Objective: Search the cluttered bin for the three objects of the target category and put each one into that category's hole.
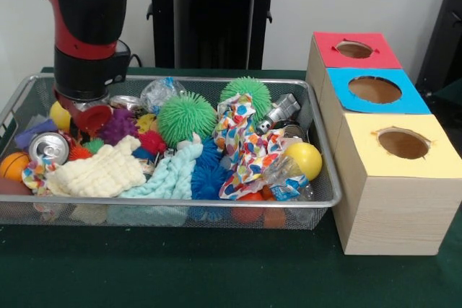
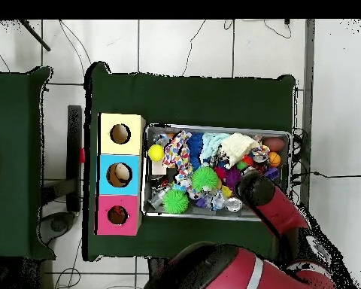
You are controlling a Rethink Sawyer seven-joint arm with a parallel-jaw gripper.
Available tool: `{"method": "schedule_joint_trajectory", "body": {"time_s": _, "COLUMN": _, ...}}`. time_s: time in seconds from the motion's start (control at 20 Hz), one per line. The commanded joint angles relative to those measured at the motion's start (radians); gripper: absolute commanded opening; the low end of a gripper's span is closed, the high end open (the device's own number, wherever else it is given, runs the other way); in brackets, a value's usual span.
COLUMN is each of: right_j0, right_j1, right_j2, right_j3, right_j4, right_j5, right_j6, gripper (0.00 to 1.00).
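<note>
Robot lab, pedestal arm [image 1: 86, 27], green-clothed table [image 1: 216, 272], tiled floor [image 2: 183, 45]

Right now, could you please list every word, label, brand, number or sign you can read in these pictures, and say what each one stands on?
None can be read.
The silver drink can in the wire mesh bin shows only its top; any print is hidden.
The crumpled clear wrappers show nothing readable.
The red-topped box, blue-topped box and yellow-topped box bear no lettering, only round holes.
</note>
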Motion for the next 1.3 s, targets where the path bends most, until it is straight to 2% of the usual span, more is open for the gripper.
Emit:
{"method": "schedule_joint_trajectory", "body": {"time_s": 0.05, "right_j0": 0.026, "right_j1": 0.107, "right_j2": 0.176, "right_j3": 0.04, "right_j4": 0.005, "right_j5": -0.067, "right_j6": 0.212, "gripper": 0.0}}
{"method": "schedule_joint_trajectory", "body": {"time_s": 0.3, "right_j0": 0.05, "right_j1": 0.117, "right_j2": 0.135, "right_j3": 0.017, "right_j4": 0.001, "right_j5": -0.073, "right_j6": 0.198, "gripper": 0.0}}
{"method": "schedule_joint_trajectory", "body": {"time_s": 0.45, "right_j0": 0.108, "right_j1": 0.125, "right_j2": 0.041, "right_j3": 0.0, "right_j4": 0.009, "right_j5": -0.097, "right_j6": 0.2, "gripper": 0.0}}
{"method": "schedule_joint_trajectory", "body": {"time_s": 0.6, "right_j0": 0.095, "right_j1": 0.033, "right_j2": 0.004, "right_j3": 0.039, "right_j4": -0.026, "right_j5": 0.006, "right_j6": 0.147, "gripper": 0.0}}
{"method": "schedule_joint_trajectory", "body": {"time_s": 0.75, "right_j0": 0.107, "right_j1": -0.127, "right_j2": -0.059, "right_j3": 0.069, "right_j4": -0.066, "right_j5": 0.225, "right_j6": 0.074, "gripper": 0.0}}
{"method": "schedule_joint_trajectory", "body": {"time_s": 0.85, "right_j0": 0.094, "right_j1": -0.183, "right_j2": -0.059, "right_j3": 0.069, "right_j4": -0.083, "right_j5": 0.319, "right_j6": 0.048, "gripper": 0.0}}
{"method": "schedule_joint_trajectory", "body": {"time_s": 0.95, "right_j0": 0.065, "right_j1": -0.215, "right_j2": -0.028, "right_j3": 0.089, "right_j4": -0.098, "right_j5": 0.323, "right_j6": 0.032, "gripper": 0.0}}
{"method": "schedule_joint_trajectory", "body": {"time_s": 1.15, "right_j0": -0.037, "right_j1": -0.231, "right_j2": 0.086, "right_j3": 0.152, "right_j4": -0.126, "right_j5": 0.222, "right_j6": 0.008, "gripper": 0.0}}
{"method": "schedule_joint_trajectory", "body": {"time_s": 1.3, "right_j0": -0.071, "right_j1": -0.238, "right_j2": 0.127, "right_j3": 0.188, "right_j4": -0.148, "right_j5": 0.18, "right_j6": 0.016, "gripper": 0.0}}
